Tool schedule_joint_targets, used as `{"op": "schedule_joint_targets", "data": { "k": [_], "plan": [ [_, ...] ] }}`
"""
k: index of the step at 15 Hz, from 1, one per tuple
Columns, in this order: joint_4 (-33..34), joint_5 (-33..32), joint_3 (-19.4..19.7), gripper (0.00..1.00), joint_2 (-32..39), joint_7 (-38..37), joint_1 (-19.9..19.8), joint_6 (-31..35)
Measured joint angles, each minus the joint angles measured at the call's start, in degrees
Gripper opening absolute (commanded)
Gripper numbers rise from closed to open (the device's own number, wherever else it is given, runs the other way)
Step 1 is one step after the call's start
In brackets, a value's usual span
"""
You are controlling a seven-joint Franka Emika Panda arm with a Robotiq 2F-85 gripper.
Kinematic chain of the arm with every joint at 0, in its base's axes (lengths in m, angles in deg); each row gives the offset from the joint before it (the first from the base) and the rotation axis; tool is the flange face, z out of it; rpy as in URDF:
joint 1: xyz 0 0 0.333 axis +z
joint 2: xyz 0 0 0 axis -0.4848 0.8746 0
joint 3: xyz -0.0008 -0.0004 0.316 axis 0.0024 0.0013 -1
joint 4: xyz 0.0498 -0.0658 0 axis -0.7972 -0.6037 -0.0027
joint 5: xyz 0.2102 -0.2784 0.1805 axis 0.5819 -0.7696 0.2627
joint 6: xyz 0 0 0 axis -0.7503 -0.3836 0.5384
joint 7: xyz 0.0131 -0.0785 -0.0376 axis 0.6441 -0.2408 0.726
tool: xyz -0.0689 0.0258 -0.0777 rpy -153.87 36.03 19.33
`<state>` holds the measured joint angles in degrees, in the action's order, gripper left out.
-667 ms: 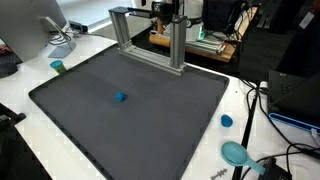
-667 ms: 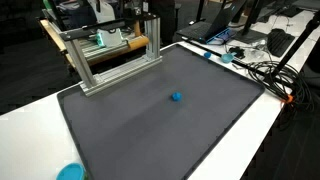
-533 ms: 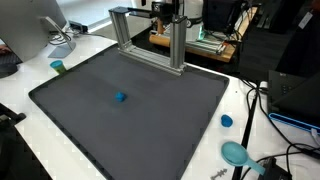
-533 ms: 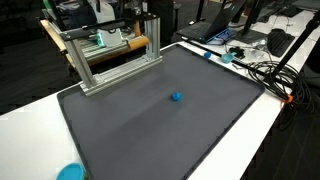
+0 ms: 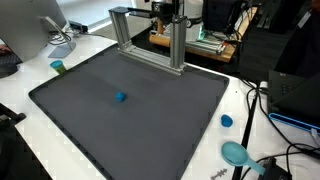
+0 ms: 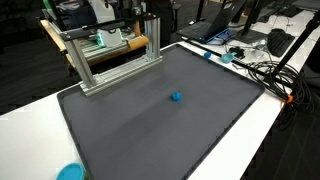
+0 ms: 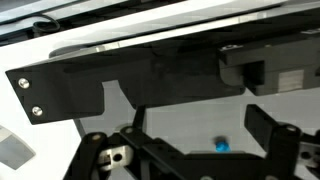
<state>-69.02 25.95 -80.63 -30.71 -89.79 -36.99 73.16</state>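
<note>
In the wrist view the matt black two-fingered gripper (image 7: 185, 150) fills the lower part of the picture. The metal frame's broad, flat black top plate (image 7: 150, 85) has a stepped notch cut in its lower edge and two small silver screw heads (image 7: 25, 83) set one below the other near its left end. Under the plate run slim black linkage bars (image 7: 150, 150) joined at a bright silver pivot bolt (image 7: 117, 155), and a thick, blocky black finger (image 7: 268, 135) with squared edges shows at the right.
</note>
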Motion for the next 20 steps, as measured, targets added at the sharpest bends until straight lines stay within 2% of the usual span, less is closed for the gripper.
{"op": "schedule_joint_targets", "data": {
  "k": [4,8,11,20],
  "plan": [
    [-0.98,1.38,-1.13,1.0,-6.62,-1.9,1.52,-0.71],
    [-5.35,2.09,-4.61,1.0,-10.27,-4.2,4.62,0.44],
    [-7.64,2.46,-6.42,1.0,-10.86,-5.69,6.26,1.48],
    [-7.55,2.45,-6.37,1.0,-10.66,-5.68,6.03,1.58]
  ]
}}
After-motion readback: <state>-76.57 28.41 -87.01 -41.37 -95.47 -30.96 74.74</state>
